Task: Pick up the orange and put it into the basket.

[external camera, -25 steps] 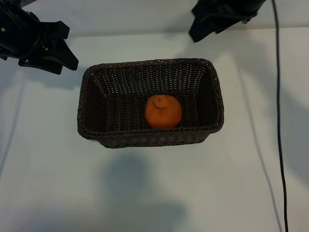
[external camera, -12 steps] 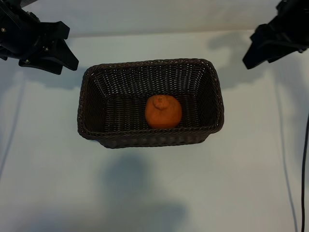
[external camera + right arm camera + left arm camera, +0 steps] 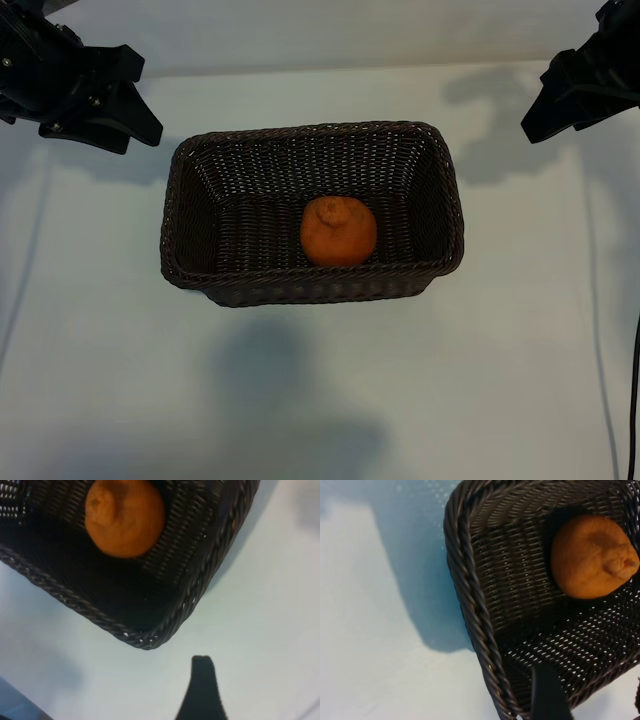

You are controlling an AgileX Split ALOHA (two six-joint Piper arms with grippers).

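Orange: it sits inside the basket, by the near wall.
My right gripper: empty, fingers apart, off to the side.
My left gripper: empty, fingers apart.
Do well: I think the job is done; I should not bump the basket.

The orange lies in the basket — against its near wall.

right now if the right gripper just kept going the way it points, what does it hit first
Probably the bare table. The right gripper is open, empty and angled steeply down, off the basket's corner in its wrist view. The basket and the orange inside look just beyond that line, though depth is hard to judge.
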